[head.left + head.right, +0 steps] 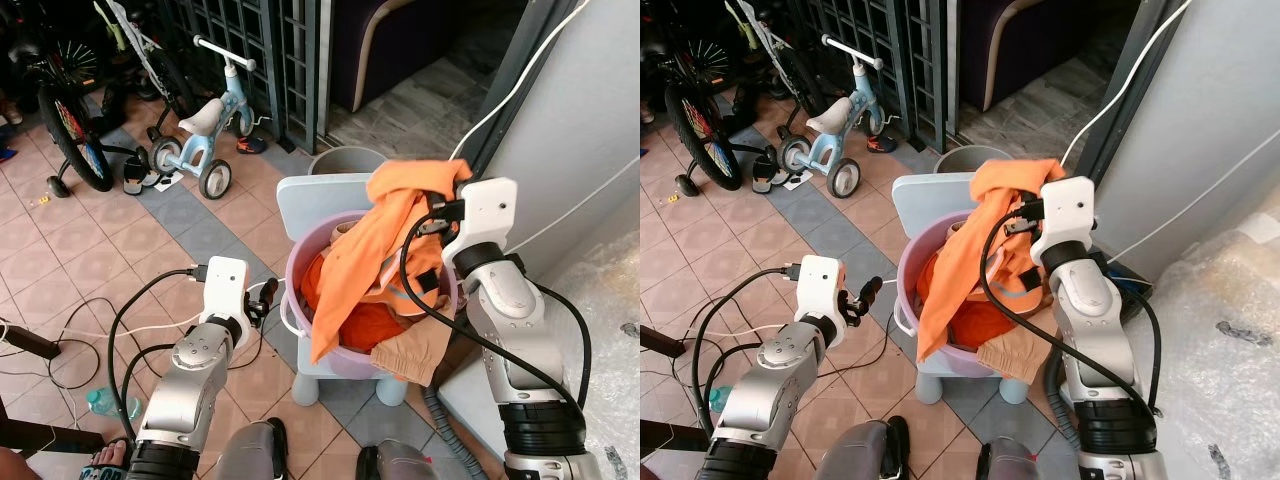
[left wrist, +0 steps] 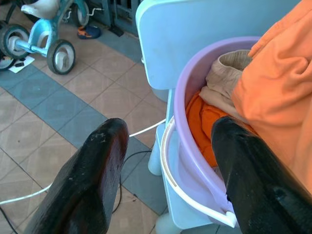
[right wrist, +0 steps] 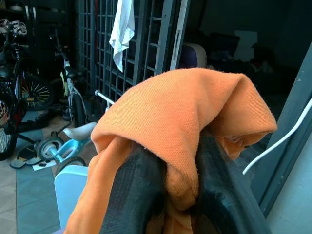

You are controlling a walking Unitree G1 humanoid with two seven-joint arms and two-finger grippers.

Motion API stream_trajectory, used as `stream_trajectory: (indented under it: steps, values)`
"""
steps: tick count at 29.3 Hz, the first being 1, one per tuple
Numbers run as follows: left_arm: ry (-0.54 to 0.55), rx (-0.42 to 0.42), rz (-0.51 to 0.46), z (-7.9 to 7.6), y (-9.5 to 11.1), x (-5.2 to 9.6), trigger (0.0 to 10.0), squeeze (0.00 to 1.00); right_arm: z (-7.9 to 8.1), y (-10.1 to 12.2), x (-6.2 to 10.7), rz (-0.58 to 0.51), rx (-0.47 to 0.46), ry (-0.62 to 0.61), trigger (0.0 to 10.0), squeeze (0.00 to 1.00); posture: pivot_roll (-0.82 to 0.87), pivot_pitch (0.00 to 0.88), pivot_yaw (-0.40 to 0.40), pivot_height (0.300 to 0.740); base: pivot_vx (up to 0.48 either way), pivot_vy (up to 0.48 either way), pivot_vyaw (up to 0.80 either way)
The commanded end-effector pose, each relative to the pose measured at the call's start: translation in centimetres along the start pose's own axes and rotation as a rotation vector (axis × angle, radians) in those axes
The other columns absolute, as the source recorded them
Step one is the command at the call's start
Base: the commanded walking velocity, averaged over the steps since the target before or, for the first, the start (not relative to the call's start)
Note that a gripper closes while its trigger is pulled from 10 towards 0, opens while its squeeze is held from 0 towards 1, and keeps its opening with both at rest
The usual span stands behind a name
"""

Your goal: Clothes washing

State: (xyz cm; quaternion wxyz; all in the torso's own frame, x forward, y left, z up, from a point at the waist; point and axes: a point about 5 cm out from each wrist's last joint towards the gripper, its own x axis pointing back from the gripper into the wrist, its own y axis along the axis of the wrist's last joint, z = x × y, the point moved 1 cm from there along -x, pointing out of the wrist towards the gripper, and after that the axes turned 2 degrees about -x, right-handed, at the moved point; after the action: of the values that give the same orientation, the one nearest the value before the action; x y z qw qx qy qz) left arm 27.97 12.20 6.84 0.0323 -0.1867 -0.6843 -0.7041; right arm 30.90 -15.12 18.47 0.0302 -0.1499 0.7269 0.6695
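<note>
Gripping an orange shirt (image 1: pixel 385 232), the right pincer (image 3: pixel 168 195) holds it above the purple laundry basin (image 1: pixel 296 262) on a pale blue chair (image 1: pixel 318 195). Beside the basin's rim, the left pincer (image 2: pixel 165 180) hangs spread, apparently empty.

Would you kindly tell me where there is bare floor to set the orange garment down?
Bare tiles lie between the blue balance bike and the left end effector, clear until the black cables. It is crowded at the purple basin on the blue chair, where the right end effector lifts the orange garment.
</note>
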Motion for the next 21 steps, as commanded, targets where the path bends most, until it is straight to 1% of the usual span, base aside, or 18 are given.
stream_trajectory:
  steps: [1,3,4,7,9,11,21]
  values:
    - [0.012,-0.009,-0.026,0.0,0.4,0.0,10.0,0.00,0.1,-0.5,0.6,0.015,0.008,-0.014,0.0,0.00,-0.07,0.076,0.026,0.740,0.000,0.000,0.00]
    - [0.018,-0.033,-0.032,-0.2,0.5,-0.1,10.0,0.00,0.7,-1.5,1.3,0.066,-0.017,0.010,0.0,0.00,-0.07,0.072,0.022,0.740,0.000,0.000,0.00]
    - [0.016,-0.032,-0.036,-0.2,0.5,-0.2,10.0,0.00,0.8,-1.4,1.4,0.060,0.006,0.010,10.0,0.00,-0.07,0.072,0.022,0.740,0.000,0.000,-0.68]
    - [0.021,-0.032,-0.040,0.1,0.5,-0.3,10.0,0.00,1.0,-1.3,1.3,0.060,0.001,0.004,10.0,0.00,-0.08,0.074,0.027,0.740,0.000,0.000,-0.77]
    - [0.020,-0.035,-0.045,0.2,0.5,-0.3,10.0,0.00,1.0,-1.4,1.2,0.057,-0.007,-0.004,10.0,0.00,-0.08,0.073,0.028,0.740,0.000,0.000,-0.49]
    - [0.019,-0.038,-0.050,0.2,0.6,-0.4,10.0,0.00,1.1,-1.4,1.1,0.056,-0.011,0.000,10.0,0.00,-0.08,0.071,0.027,0.740,0.000,0.000,0.00]
    - [0.022,-0.037,-0.063,0.2,0.7,-0.5,10.0,0.00,1.3,-1.5,0.9,0.058,-0.012,0.014,10.0,0.00,-0.07,0.066,0.020,0.740,-0.266,0.000,0.00]
